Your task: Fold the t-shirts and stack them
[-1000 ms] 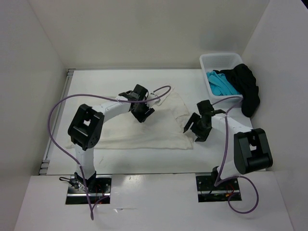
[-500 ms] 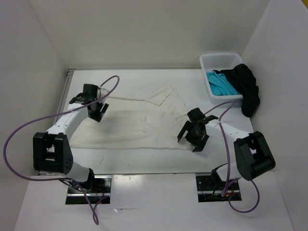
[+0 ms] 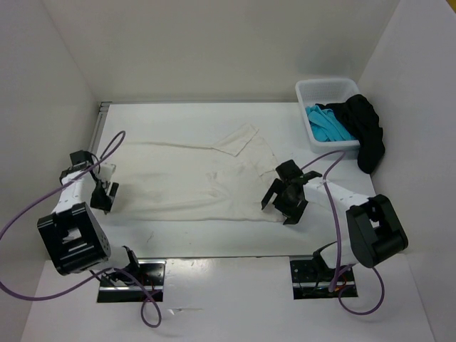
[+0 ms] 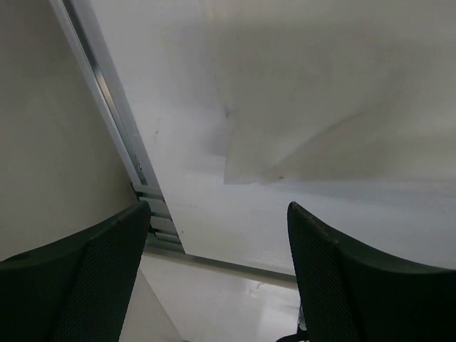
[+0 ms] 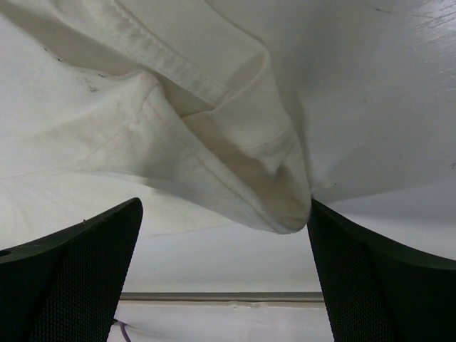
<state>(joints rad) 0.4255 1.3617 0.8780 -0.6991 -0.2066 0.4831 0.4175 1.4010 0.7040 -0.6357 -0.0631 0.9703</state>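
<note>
One cream-white cloth t-shirt [image 3: 192, 182] lies flat on the white surface [image 3: 185, 246], long axis left-right; one turquoise t-shirt [image 3: 326, 125] and one black t-shirt [image 3: 367, 132] bunch at one white plastic basket [image 3: 324, 85]; left gripper [image 3: 107, 196] and right gripper [image 3: 280, 208] released, empty.

Left arm folded back on itself at the far left, left gripper [image 3: 104, 197] pointing down, jaws apart with nothing between them. Right arm stretched inward and low, right gripper [image 3: 281, 211] tilted down — jaws spread wide, empty.

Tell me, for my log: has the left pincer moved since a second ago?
Yes. The left pincer swung left, off the cream-white t-shirt, toward the metal rail.
</note>
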